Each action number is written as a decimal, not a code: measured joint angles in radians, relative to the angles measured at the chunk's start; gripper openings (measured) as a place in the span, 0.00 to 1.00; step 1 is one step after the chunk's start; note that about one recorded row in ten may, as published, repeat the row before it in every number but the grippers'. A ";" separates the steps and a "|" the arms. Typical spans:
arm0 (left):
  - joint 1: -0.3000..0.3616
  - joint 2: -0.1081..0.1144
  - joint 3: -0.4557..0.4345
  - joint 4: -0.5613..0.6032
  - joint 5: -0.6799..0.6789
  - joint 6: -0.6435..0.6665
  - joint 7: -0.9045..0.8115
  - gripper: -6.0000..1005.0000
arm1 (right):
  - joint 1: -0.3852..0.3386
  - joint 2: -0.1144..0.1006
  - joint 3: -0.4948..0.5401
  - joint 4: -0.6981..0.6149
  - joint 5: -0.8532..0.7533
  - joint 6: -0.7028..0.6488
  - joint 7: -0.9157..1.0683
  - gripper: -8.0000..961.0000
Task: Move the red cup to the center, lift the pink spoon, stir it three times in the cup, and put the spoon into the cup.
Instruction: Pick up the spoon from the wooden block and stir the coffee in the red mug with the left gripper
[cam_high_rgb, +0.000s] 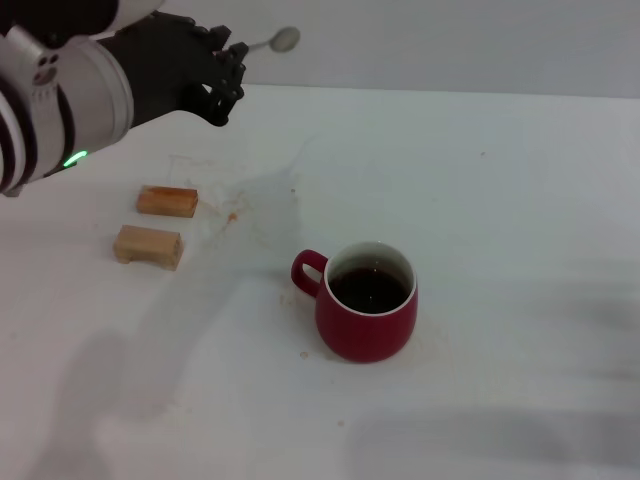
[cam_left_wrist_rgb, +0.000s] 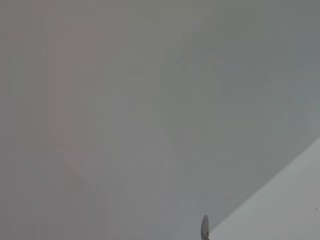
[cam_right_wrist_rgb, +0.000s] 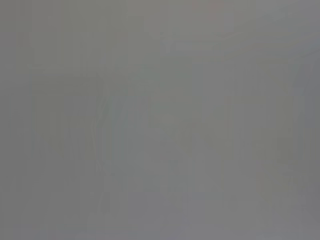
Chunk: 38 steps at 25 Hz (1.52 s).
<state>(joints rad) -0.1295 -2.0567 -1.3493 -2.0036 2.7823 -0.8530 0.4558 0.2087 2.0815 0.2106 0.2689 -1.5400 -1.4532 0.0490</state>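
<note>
The red cup (cam_high_rgb: 367, 303) stands near the middle of the white table, handle toward the left, dark liquid inside. My left gripper (cam_high_rgb: 228, 75) is raised at the far left of the head view, well up and left of the cup, shut on the pink spoon. The spoon's grey bowl (cam_high_rgb: 284, 39) sticks out to the right of the black fingers; its handle is hidden in the grip. In the left wrist view only the edge of the spoon bowl (cam_left_wrist_rgb: 204, 228) shows. The right gripper is out of view.
Two tan wooden blocks (cam_high_rgb: 167, 201) (cam_high_rgb: 148, 245) lie on the left of the table, left of the cup. Brownish stains (cam_high_rgb: 232, 216) mark the tabletop between the blocks and the cup. The right wrist view shows only plain grey.
</note>
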 joint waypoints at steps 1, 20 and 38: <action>-0.014 0.000 -0.007 0.000 -0.001 -0.028 -0.003 0.14 | -0.001 0.000 0.001 0.000 0.000 0.000 0.000 0.01; -0.296 -0.002 -0.150 -0.003 -0.003 -0.561 0.038 0.14 | -0.047 0.005 0.001 0.004 0.012 -0.006 0.000 0.01; -0.445 -0.003 -0.196 -0.010 -0.002 -0.746 0.074 0.14 | -0.081 0.004 0.001 -0.012 0.123 -0.007 0.000 0.01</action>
<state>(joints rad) -0.5748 -2.0595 -1.5449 -2.0141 2.7806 -1.5995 0.5298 0.1281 2.0853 0.2116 0.2565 -1.4170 -1.4606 0.0490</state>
